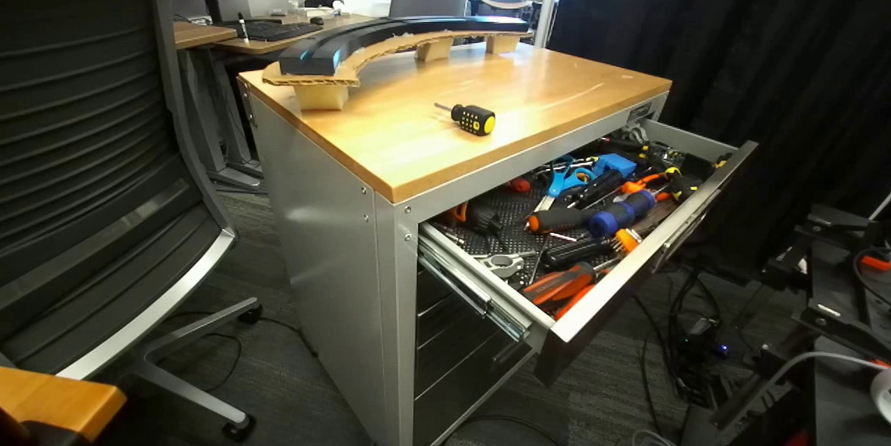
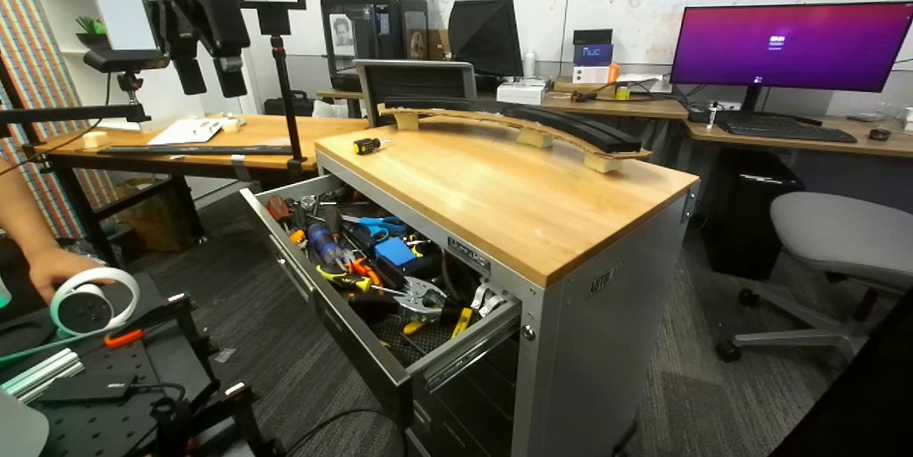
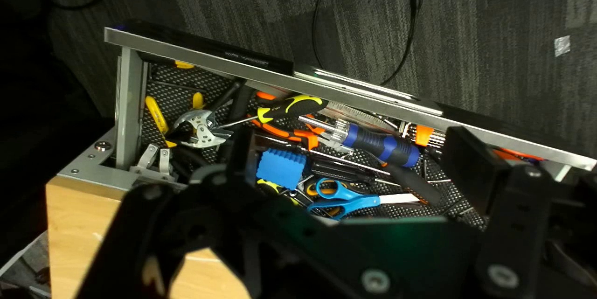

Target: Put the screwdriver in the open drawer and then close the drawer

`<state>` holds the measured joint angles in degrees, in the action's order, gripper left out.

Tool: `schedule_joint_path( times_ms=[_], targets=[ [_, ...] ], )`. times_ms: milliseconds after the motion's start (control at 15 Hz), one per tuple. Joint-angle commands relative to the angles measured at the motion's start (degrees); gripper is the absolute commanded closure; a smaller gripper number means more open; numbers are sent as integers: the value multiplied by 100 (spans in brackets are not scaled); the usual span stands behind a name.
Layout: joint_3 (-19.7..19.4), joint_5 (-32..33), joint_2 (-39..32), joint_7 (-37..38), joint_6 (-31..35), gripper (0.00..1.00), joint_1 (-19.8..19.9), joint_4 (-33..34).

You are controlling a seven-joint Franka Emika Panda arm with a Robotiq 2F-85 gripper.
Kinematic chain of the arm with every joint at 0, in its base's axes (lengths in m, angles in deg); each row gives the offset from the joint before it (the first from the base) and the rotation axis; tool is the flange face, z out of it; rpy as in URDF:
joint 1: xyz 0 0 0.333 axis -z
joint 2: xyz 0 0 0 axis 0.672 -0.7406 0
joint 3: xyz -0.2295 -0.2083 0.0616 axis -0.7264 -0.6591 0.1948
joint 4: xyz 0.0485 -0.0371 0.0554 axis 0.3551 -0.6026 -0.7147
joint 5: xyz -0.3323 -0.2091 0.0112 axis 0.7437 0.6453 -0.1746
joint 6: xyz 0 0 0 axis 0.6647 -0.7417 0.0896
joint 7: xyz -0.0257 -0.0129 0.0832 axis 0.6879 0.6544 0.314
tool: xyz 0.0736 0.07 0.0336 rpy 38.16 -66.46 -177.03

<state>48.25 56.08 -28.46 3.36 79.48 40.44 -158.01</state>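
"Wrist view: how does the gripper (image 3: 357, 159) stand?"

"Spread wide. Its two fingers (image 3: 471, 168) sit well apart, and a heap of tools (image 3: 340, 170) in the drawer (image 3: 261, 76) shows between them."

"Is it pinching anything?"

"Just a bare gap between the fingertips (image 2: 232, 85), in an exterior view. It hangs high, well apart from tabletop (image 2: 499, 179) and drawer alike."

"And the screwdriver (image 1: 475, 120)?"

"Lying on the tabletop in both exterior views, near the edge above the pulled-out drawer, handle end toward that edge, shaft pointing inward."

"Which corner is closer?"

"The corner (image 1: 395, 192) that juts nearest the camera in an exterior view."

"And along the opposite edge?"

"A curved black track (image 1: 418, 26) on pale blocks (image 1: 320, 97), well apart from the screwdriver."
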Motion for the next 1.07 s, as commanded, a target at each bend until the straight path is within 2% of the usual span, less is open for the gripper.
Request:
schedule_joint_path(
  times_ms=[0, 133, 333, 600, 733, 867, 933, 1000],
  targets=[
    [-81, -59, -7, -68, 28, 0, -149, -6],
    [267, -228, -245, 313, 356, 0, -323, -78],
    [918, -672, -778, 900, 969, 0, -813, -126],
    [1936, -973, -1826, 1795, 2196, 0, -1346, 94],
    [2365, -856, -2520, 2284, 2924, 0, -1412, 326],
    [2846, -537, -3126, 3066, 3854, 0, -1199, 528],
    [3024, -295, -3528, 3336, 4001, 0, -1056, 765],
    [2634, -548, -2732, 2902, 3615, 0, -1445, 236]
  ],
)
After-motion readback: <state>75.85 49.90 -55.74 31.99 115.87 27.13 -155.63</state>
